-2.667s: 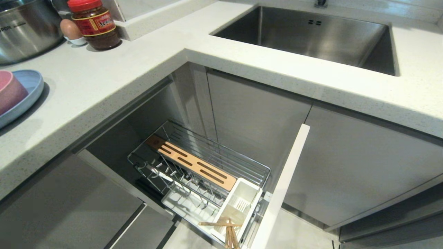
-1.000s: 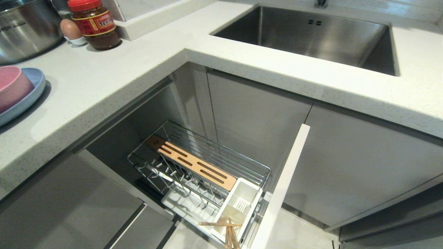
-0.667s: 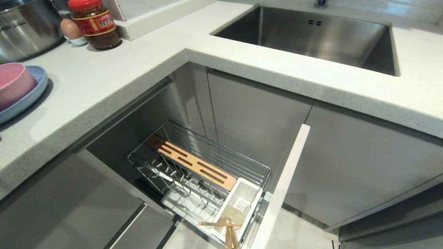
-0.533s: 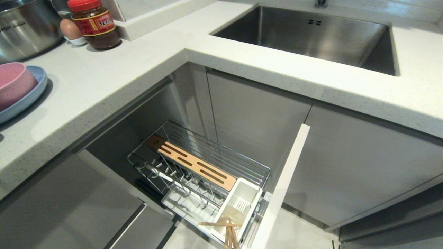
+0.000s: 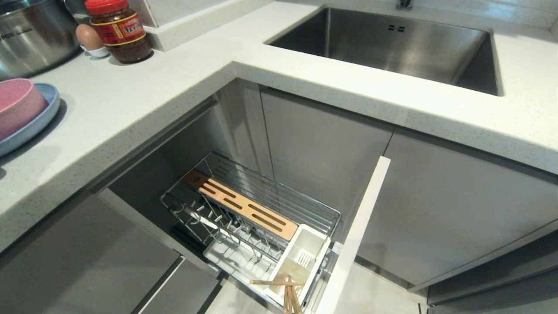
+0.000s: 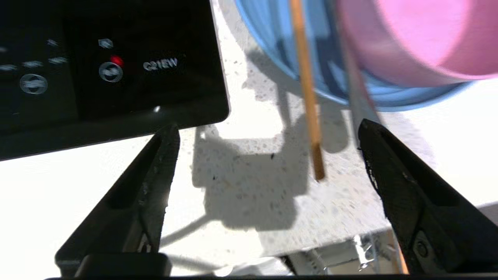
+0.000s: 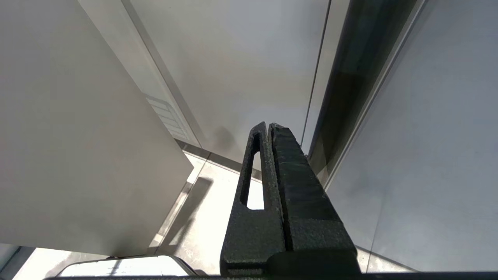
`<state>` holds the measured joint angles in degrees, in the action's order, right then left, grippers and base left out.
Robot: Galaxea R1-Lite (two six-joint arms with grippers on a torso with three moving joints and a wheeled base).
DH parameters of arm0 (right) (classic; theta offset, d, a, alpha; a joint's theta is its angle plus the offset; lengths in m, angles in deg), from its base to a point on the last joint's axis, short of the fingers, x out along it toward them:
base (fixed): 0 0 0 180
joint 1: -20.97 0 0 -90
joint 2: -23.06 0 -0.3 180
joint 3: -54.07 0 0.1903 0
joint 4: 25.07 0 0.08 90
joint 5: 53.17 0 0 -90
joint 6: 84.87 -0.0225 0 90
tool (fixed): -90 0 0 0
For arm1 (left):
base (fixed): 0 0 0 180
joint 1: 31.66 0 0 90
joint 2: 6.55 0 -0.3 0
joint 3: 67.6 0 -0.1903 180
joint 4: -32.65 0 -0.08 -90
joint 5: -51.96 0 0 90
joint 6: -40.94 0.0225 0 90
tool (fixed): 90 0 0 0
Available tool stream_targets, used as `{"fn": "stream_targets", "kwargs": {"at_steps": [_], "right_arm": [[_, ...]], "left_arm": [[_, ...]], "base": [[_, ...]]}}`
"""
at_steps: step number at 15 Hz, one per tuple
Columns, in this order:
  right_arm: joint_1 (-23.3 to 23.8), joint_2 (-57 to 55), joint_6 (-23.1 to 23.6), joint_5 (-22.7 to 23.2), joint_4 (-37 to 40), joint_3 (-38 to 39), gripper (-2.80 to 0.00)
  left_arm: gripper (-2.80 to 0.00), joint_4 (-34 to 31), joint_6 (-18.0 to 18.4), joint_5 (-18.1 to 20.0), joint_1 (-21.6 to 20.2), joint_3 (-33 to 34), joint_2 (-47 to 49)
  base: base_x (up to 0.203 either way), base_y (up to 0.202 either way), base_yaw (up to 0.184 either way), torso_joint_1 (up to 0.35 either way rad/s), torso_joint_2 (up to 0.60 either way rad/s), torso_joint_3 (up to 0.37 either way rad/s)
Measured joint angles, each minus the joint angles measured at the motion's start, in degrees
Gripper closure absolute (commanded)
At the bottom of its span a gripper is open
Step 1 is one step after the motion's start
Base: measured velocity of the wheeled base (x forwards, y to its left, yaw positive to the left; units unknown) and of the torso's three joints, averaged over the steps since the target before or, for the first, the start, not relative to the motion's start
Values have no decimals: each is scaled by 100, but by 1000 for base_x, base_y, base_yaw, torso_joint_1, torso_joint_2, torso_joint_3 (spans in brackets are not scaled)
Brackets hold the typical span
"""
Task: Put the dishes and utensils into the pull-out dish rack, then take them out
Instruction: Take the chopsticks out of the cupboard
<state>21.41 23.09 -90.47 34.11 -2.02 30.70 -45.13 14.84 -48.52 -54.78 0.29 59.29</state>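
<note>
The light-blue plate [image 5: 41, 115] lies on the counter at the far left with the pink bowl [image 5: 17, 104] in it. In the left wrist view my left gripper [image 6: 268, 125] hovers open over the bare counter just short of the plate [image 6: 272, 46] and bowl [image 6: 408, 42], holding nothing. A wooden chopstick [image 6: 309, 97] slopes off the plate's rim onto the counter between the fingers. A slim grey metal strip [image 6: 356, 89], apparently the fork, lies beside it. The pull-out dish rack [image 5: 261, 205] stands open below, and wooden chopsticks [image 5: 288, 293] are in its white cup [image 5: 305, 253]. My right gripper [image 7: 268, 125] is shut and parked by the cabinet fronts.
A black cooktop [image 6: 97, 58] lies on the counter beside the left gripper. A steel pot [image 5: 30, 35], an egg [image 5: 89, 37] and a red-lidded jar [image 5: 117, 28] stand at the back left. The steel sink [image 5: 392, 43] is at the back right. The rack's white front panel [image 5: 357, 235] juts out.
The plate with the bowl has slid a little further onto the counter, toward the back, and has lain still for the last half second.
</note>
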Motion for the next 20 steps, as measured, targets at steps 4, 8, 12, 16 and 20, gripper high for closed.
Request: {"fn": "stream_targets", "kwargs": {"at_steps": [4, 8, 12, 16, 20], "right_arm": [[0, 0, 0, 0, 1, 0, 0], [0, 0, 0, 0, -1, 0, 0], [0, 0, 0, 0, -1, 0, 0], [0, 0, 0, 0, 1, 0, 0], [0, 0, 0, 0, 1, 0, 0]], "left_arm": [[0, 274, 58, -70, 163, -450, -382], [0, 1507, 592, -312, 926, -860, -695], [0, 2826, 705, -334, 2420, -1004, -739], [0, 2973, 439, -332, 3926, -878, -248], [0, 2009, 282, -332, 5227, -812, 700]], "base": [[0, 0, 0, 0, 0, 0], [0, 0, 0, 0, 0, 0], [0, 0, 0, 0, 0, 0], [0, 0, 0, 0, 0, 0], [0, 0, 0, 0, 0, 0]]}}
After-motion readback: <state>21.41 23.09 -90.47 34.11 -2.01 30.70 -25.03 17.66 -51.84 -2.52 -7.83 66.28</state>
